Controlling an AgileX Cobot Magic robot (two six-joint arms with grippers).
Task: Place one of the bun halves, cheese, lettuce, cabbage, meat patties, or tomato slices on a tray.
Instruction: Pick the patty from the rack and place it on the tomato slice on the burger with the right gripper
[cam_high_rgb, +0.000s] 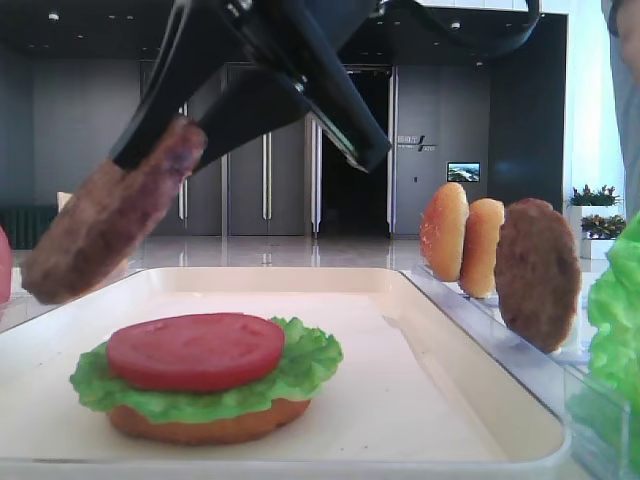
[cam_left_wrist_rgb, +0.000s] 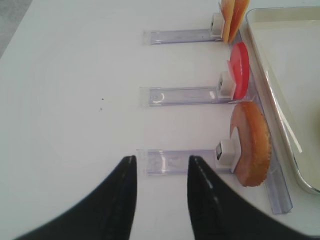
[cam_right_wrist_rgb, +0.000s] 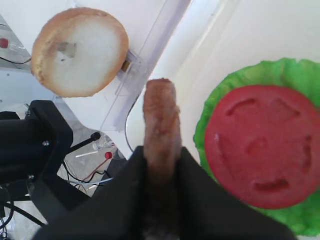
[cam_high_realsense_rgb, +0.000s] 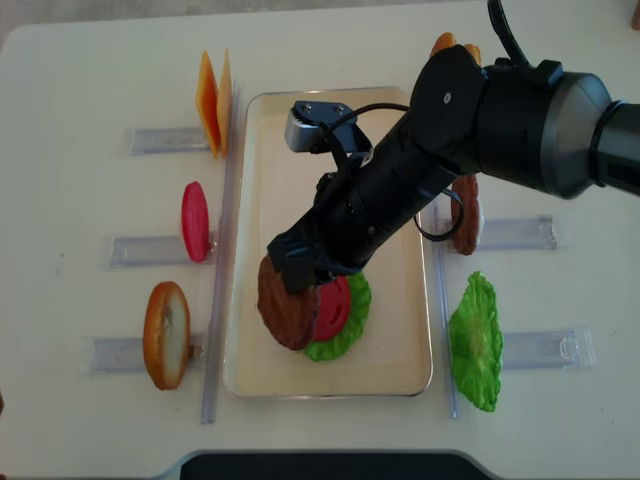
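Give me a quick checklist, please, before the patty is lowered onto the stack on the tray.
1. Right pincer shut on the meat patty: ok.
2. Patty clear of the tray, hanging tilted on edge: ok.
3. Tomato slice flat on the lettuce, over the bun half: ok.
4. Patty centred over the tomato: not ok, it sits to one side.
5. Left pincer open, empty, outside the tray: ok.

Grainy brown patty (cam_high_realsense_rgb: 287, 305), matte red tomato slice (cam_high_rgb: 196, 350), bright green lettuce (cam_high_rgb: 300, 375), cream tray (cam_high_rgb: 420, 390).
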